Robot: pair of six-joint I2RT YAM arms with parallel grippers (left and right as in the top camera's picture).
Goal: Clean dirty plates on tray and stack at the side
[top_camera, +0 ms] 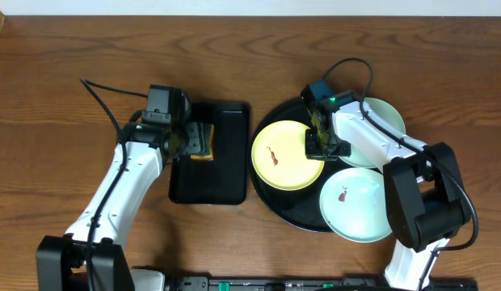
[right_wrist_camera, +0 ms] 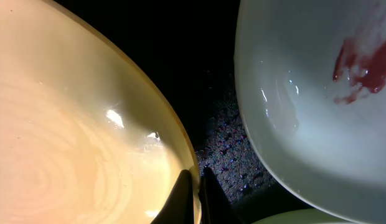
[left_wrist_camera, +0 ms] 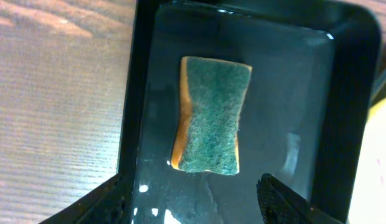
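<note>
Tray (top_camera: 273, 204), round, black and glossy, sits on the wood-grain table (top_camera: 56, 65) between its centre and its right edge, and bears all three plates. The yellow plate (top_camera: 287, 166) lies on the tray's left part, with a small reddish smear (top_camera: 271, 155) near its middle. The far mint plate (top_camera: 389, 117) lies toward the table's far edge, partly under the right arm. The near mint plate (top_camera: 359, 214) lies toward the near edge, overhanging the tray's rim, and carries a red smear (top_camera: 344, 195) of its own.

The right gripper (top_camera: 319, 144) is at the yellow plate's right rim. In the right wrist view its fingers (right_wrist_camera: 180, 202) are clenched on that rim, one inside the yellow plate (right_wrist_camera: 75, 143) and one outside, with bare tray (right_wrist_camera: 224, 149) and the near mint plate (right_wrist_camera: 292, 124) just beside.

Left of the round tray, near the table's centre, lies a smaller rectangular black tray (top_camera: 222, 182). A sponge (top_camera: 204, 144), green side up, rests in it (left_wrist_camera: 211, 115). The left gripper (top_camera: 184, 141) hangs over it, its fingers (left_wrist_camera: 112, 202) spread wide and grasping nothing.
</note>
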